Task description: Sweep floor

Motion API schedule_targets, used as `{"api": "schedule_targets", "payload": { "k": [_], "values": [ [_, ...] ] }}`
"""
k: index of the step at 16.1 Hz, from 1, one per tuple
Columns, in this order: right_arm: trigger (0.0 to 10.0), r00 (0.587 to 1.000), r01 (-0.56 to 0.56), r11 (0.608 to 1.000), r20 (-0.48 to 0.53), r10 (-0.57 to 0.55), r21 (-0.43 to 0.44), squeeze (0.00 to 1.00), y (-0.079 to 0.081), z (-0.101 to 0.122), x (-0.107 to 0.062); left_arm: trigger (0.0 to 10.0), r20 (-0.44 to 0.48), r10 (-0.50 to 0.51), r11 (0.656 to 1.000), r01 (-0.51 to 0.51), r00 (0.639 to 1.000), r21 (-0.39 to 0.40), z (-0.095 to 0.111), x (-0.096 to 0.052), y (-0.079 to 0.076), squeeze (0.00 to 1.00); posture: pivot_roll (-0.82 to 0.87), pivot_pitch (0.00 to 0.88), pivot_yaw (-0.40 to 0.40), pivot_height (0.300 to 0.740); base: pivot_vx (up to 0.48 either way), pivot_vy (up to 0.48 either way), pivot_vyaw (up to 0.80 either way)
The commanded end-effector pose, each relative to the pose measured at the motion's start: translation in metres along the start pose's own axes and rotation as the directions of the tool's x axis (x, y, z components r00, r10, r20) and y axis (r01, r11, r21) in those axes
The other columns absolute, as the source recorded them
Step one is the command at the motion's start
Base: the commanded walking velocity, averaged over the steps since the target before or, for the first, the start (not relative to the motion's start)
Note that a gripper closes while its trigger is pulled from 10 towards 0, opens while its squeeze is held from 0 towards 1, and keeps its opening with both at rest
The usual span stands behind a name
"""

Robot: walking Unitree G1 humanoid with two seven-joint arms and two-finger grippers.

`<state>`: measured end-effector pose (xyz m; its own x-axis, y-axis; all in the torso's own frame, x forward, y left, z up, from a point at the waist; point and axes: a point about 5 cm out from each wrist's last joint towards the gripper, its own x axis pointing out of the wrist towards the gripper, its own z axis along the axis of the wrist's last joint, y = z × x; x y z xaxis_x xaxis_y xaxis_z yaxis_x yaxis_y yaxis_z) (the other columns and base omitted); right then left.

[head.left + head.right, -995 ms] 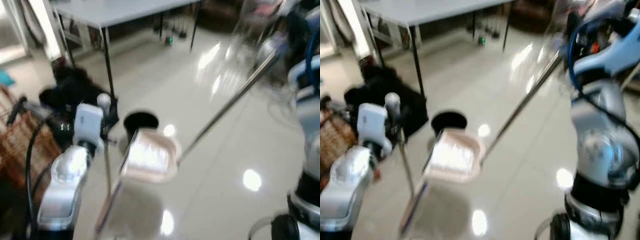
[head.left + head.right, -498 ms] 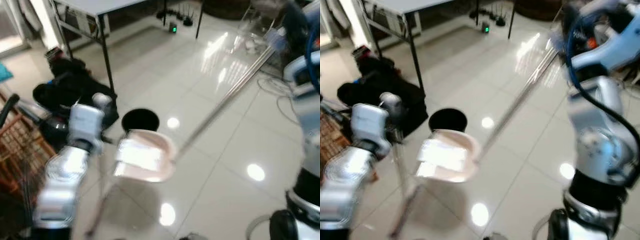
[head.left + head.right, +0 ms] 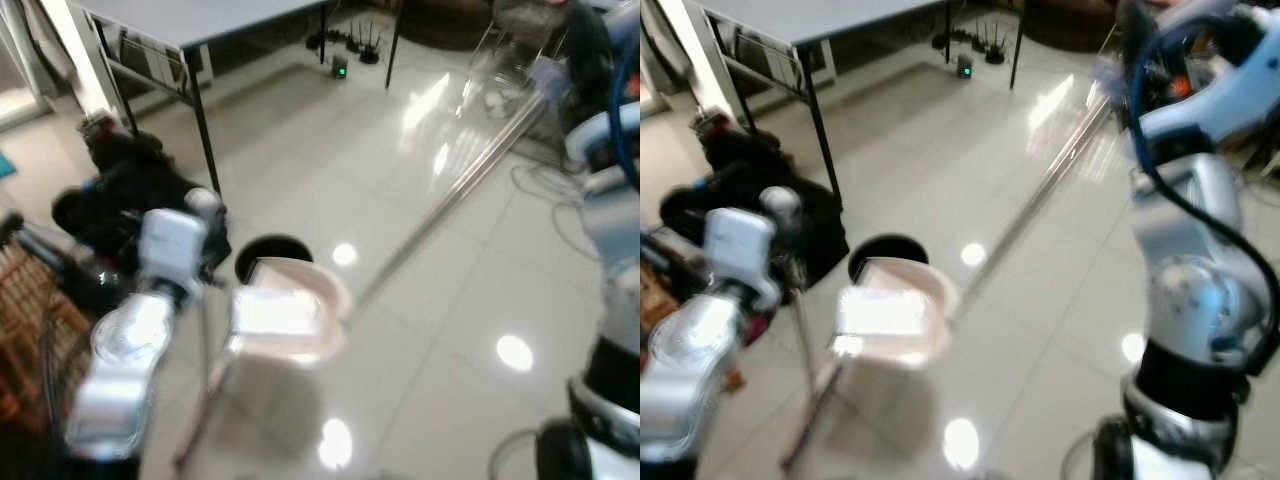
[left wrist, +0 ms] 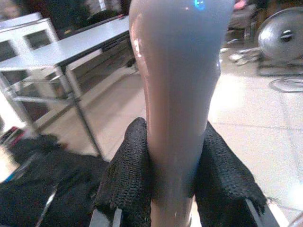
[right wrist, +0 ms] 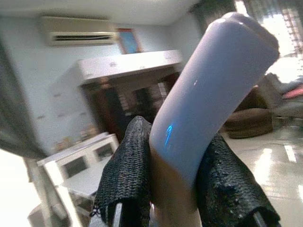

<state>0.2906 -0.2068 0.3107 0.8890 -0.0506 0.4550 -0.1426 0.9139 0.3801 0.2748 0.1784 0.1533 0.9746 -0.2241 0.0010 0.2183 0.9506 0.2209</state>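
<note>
Nearest, low on the robot's left, rose the silver left arm [image 3: 125, 375], white wrist block at its top, reaching up toward a thin handle [image 3: 803, 345] that slanted down to the floor. In the left wrist view, left gripper [image 4: 176, 182] clamped on a pale pinkish grip [image 4: 177, 94], both black mesh-covered fingers [image 4: 125, 182] pressed against its sides. Just beside that arm, in the middle, hung a pale pink dustpan [image 3: 290, 315], open tray tilted up toward the camera, above the glossy cream tiled floor [image 3: 450, 330] spotted with bright reflections of lamps. From the pan's far edge ran a long silvery pole [image 3: 455, 190], blurred, climbing toward the upper right. On the right stood the right arm [image 3: 1195, 250], silver and pale blue joints with a blue cable looped over it. In the right wrist view, right gripper [image 5: 180, 189] closed tight on a rounded pale lilac handle end [image 5: 213, 85], black fingers [image 5: 128, 175] touching it on both sides. Just behind the dustpan sat a round black bin [image 3: 270, 255] on the floor. Left of it lay a heap of dark bags [image 3: 120, 190], and at the left edge a wooden slatted rack. Farther back stood a grey table [image 3: 200, 20] on thin black legs. Beyond it, on the floor, a small device with a green light [image 3: 341, 70], too blurred to tell what.
</note>
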Motion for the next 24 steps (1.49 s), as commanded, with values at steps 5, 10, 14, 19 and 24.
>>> {"api": "schedule_targets", "payload": {
  "k": [5,10,14,19,24],
  "values": [
    [10.0,0.998,-0.041,0.999,0.050,0.039,0.030,0.00,0.0131,0.0073,-0.0001,10.0,0.030,-0.003,1.000,0.003,1.000,0.021,0.0081,0.0015,0.0066,0.00,0.03,0.038,-0.021,0.740,0.377,0.000,0.79],
    [10.0,0.997,-0.023,0.999,0.077,0.021,0.028,0.00,0.0097,0.0100,-0.0026,10.0,0.031,-0.026,0.999,0.025,0.999,0.028,0.0084,0.0046,0.0062,0.00,0.04,0.028,-0.011,0.740,0.377,0.000,0.20],
    [10.0,0.997,-0.011,0.999,0.081,0.007,0.039,0.00,0.0086,0.0110,-0.0030,10.0,0.032,-0.036,0.999,0.035,0.999,0.030,0.0080,0.0068,0.0058,0.00,0.03,0.025,-0.004,0.740,0.377,0.000,0.00],
    [10.0,0.996,-0.005,1.000,0.090,0.003,0.028,0.00,0.0064,0.0142,-0.0019,10.0,0.036,-0.043,0.999,0.042,0.998,0.026,0.0071,0.0088,0.0030,0.00,0.03,0.026,-0.006,0.740,0.377,0.000,-0.73],
    [10.0,0.995,-0.016,1.000,0.094,0.014,0.018,0.00,0.0074,0.0133,0.0005,10.0,0.030,-0.010,0.999,0.009,1.000,0.034,0.0042,0.0056,0.0094,0.00,0.03,0.027,-0.019,0.740,0.378,0.000,0.00]
  ]
}}
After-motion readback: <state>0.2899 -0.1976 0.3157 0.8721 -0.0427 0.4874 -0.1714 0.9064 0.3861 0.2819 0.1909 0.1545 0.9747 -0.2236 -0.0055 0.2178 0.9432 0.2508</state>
